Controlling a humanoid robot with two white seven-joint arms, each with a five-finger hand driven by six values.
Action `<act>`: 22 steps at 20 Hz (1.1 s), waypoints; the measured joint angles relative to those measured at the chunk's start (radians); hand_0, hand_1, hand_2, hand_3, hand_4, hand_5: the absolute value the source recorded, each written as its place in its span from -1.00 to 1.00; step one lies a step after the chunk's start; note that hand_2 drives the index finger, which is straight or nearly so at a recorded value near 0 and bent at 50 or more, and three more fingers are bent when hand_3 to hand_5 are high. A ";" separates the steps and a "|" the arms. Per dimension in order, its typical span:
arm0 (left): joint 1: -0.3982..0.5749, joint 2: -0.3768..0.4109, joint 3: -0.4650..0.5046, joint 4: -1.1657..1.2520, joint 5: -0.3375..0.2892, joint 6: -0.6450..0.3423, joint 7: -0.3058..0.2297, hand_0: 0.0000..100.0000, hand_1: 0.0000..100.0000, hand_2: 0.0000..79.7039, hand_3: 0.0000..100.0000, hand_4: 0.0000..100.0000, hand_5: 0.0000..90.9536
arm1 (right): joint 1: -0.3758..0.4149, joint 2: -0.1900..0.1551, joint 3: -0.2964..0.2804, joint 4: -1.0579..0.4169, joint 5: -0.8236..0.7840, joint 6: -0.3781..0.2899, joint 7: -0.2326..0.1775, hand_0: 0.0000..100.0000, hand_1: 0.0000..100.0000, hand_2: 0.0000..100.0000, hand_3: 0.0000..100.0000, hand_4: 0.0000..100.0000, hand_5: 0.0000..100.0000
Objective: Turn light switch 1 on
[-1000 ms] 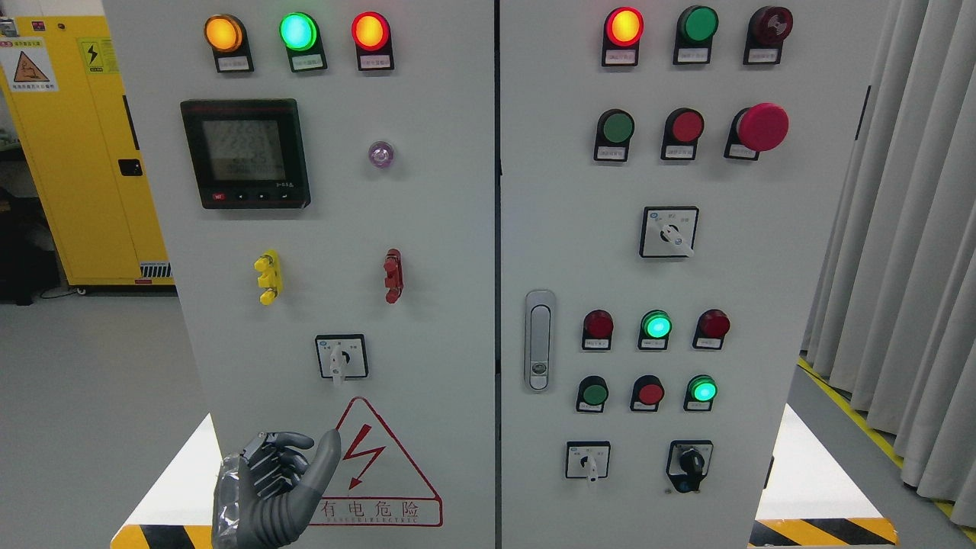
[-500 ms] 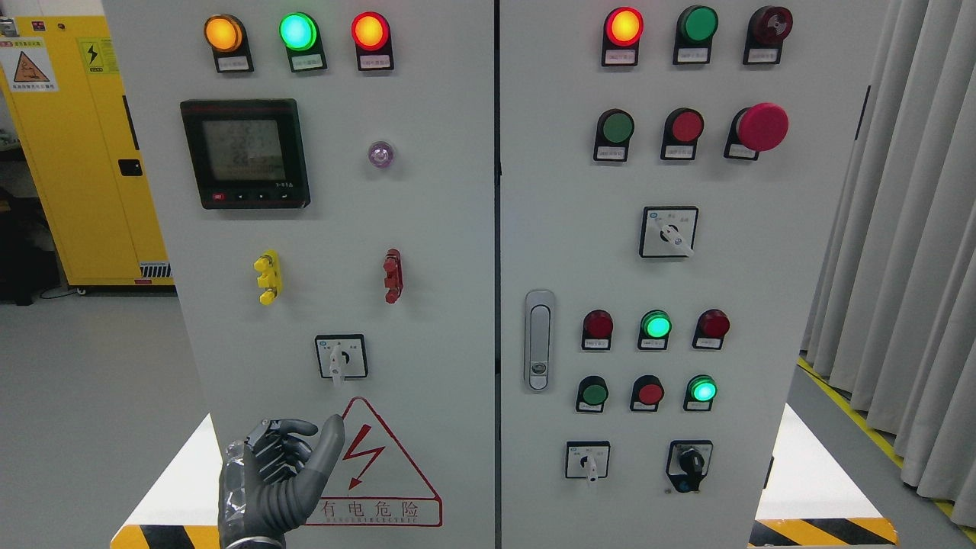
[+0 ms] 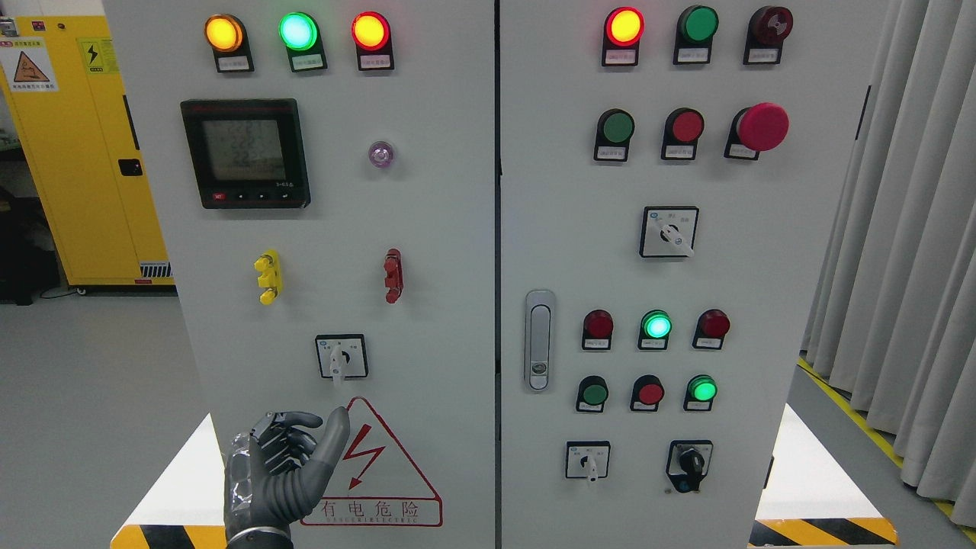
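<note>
A grey electrical cabinet fills the head view. On its left door (image 3: 427,229) a white rotary selector switch (image 3: 341,357) sits in a black-framed plate, its knob pointing straight down. My left hand (image 3: 301,436) comes up from the bottom edge just below and left of that switch, in front of the red lightning warning triangle (image 3: 371,465). Its fingers are curled toward the palm with the thumb sticking up, and it holds nothing. The thumb tip is a short way under the switch, apart from it. The right arm does not show.
The right door carries two more selector switches (image 3: 669,232) (image 3: 588,460), a black knob (image 3: 690,462), lit and unlit push buttons and a red mushroom button (image 3: 762,126). A door latch (image 3: 539,340) is mid-cabinet. A yellow cabinet (image 3: 84,145) stands left, curtains (image 3: 907,252) right.
My left hand has risen and drifted slightly right toward the selector switch on the left door. Its fingers stay curled. The meter's digits have changed.
</note>
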 measured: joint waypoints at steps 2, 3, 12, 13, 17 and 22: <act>-0.008 -0.002 -0.001 0.004 -0.001 0.008 0.000 -0.63 0.43 0.41 0.70 0.79 0.93 | 0.000 0.000 0.000 0.000 0.000 0.000 0.000 -1.00 0.00 -0.92 -1.00 -1.00 -1.00; -0.012 -0.002 -0.001 0.005 -0.001 0.011 0.000 -0.63 0.43 0.41 0.69 0.79 0.92 | 0.000 0.000 0.000 0.000 0.000 0.000 0.000 -1.00 0.00 -0.92 -1.00 -1.00 -1.00; -0.046 -0.010 -0.002 0.018 -0.002 0.024 0.007 -0.62 0.43 0.39 0.68 0.79 0.92 | 0.000 0.000 0.000 0.000 0.000 0.000 0.000 -1.00 0.00 -0.92 -1.00 -1.00 -1.00; -0.049 -0.010 -0.002 0.019 -0.002 0.027 0.008 -0.62 0.43 0.39 0.68 0.79 0.92 | 0.000 0.000 0.000 0.000 0.000 0.000 0.000 -1.00 0.00 -0.92 -1.00 -1.00 -1.00; -0.061 -0.012 -0.002 0.024 -0.002 0.032 0.011 -0.62 0.43 0.39 0.68 0.79 0.92 | 0.000 0.000 0.000 0.000 0.000 0.000 0.000 -1.00 0.00 -0.92 -1.00 -1.00 -1.00; -0.071 -0.014 -0.002 0.030 -0.003 0.034 0.016 -0.61 0.43 0.39 0.68 0.79 0.92 | 0.000 0.000 0.000 0.000 0.000 0.000 0.000 -1.00 0.00 -0.92 -1.00 -1.00 -1.00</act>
